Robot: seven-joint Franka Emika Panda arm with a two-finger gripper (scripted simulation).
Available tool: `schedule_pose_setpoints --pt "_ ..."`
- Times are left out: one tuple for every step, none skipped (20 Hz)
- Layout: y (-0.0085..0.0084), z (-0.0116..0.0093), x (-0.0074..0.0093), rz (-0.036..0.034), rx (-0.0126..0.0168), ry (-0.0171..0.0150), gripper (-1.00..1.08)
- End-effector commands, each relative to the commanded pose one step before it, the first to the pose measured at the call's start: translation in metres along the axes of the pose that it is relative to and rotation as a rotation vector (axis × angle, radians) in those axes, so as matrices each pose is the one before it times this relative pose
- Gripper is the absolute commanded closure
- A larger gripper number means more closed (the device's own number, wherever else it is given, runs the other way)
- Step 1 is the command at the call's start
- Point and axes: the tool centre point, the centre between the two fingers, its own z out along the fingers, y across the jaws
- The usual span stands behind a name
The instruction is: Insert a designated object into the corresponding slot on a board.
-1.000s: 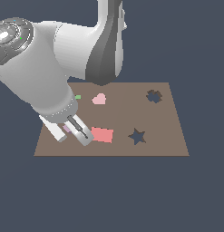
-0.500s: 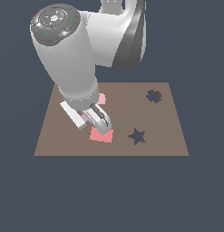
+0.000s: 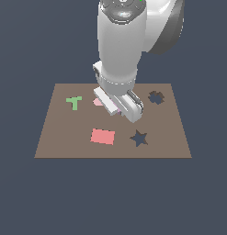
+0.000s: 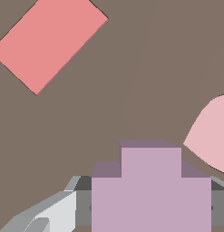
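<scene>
Between the fingers: purple cross (image 4: 150, 190), clamped by gripper (image 3: 124, 110) | gripper above board (image 3: 59, 133) | red rectangle (image 3: 103, 136) near below it | heart (image 4: 212, 135) just beside | slot (image 3: 156, 97) well apart

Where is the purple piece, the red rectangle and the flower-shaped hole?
purple piece (image 4: 150, 190), wrist view, its flat front face.
red rectangle (image 3: 103, 136), exterior view, its middle.
flower-shaped hole (image 3: 156, 97), exterior view, its dark centre.
</scene>
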Motion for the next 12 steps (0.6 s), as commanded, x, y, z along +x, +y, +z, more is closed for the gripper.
schedule_pose_setpoints --pt "-0.00491 -0.00104 -0.02587 0.02637 0.00068 0.00035 1.08" --pt "-0.00203 -0.00029 -0.00999 0.01007 -0.00001 -0.00003 1.08" --pt "-0.00203 -0.00028 -0.00987 0.00991 -0.00001 -0.00003 1.08" --pt "-0.00204 -0.00028 -0.00972 0.00977 -0.00001 -0.00003 1.08" --pt "-0.00206 -0.00027 -0.00956 0.00961 -0.00001 -0.00002 1.08" --pt "-0.00206 -0.00027 -0.00935 0.00940 -0.00001 -0.00002 1.08" --pt "-0.00202 -0.00026 -0.00897 0.00899 0.00000 -0.00002 1.08" --pt "-0.00192 -0.00024 -0.00845 0.00847 0.00000 -0.00002 1.08" --pt "-0.00181 -0.00023 -0.00794 0.00795 0.00000 -0.00002 1.08" --pt "-0.00174 -0.00022 -0.00744 0.00744 0.00000 -0.00002 1.08" --pt "-0.00168 -0.00020 -0.00694 0.00694 0.00000 -0.00002 1.08" --pt "-0.00163 -0.00019 -0.00643 0.00646 0.00000 -0.00001 1.08"
